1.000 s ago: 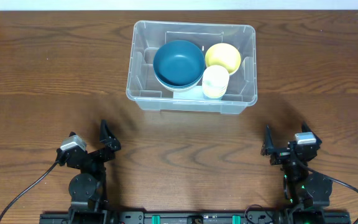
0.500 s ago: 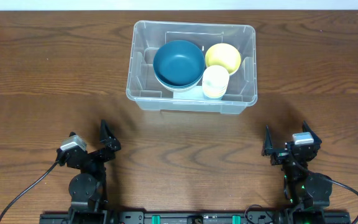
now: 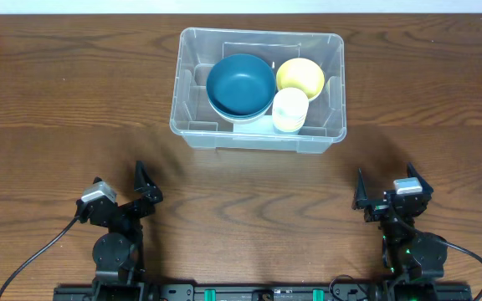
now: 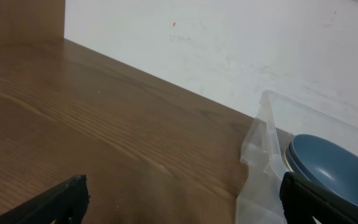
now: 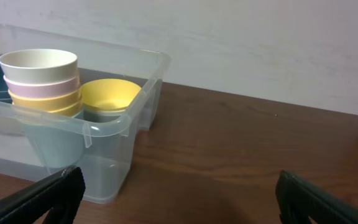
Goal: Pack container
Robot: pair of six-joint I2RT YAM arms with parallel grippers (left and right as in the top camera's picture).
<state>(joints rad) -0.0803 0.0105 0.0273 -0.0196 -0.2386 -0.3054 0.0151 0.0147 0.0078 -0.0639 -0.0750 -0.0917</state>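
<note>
Container (image 3: 192, 94) holds blue bowl (image 3: 240, 84), yellow bowl (image 3: 301, 75), stacked cups (image 3: 290, 109); left fingers (image 3: 143, 179), right fingers (image 3: 361, 190) spread.

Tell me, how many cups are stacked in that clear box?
4, nested in one stack beside the yellow bowl: cream cup on top, pink cup under it, then yellow cup, pale blue cup at the bottom behind the box wall. More may hide inside.

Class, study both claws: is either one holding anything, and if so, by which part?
Nothing is held. The left claw and the right claw both stand open and empty, apart from the container.
</note>
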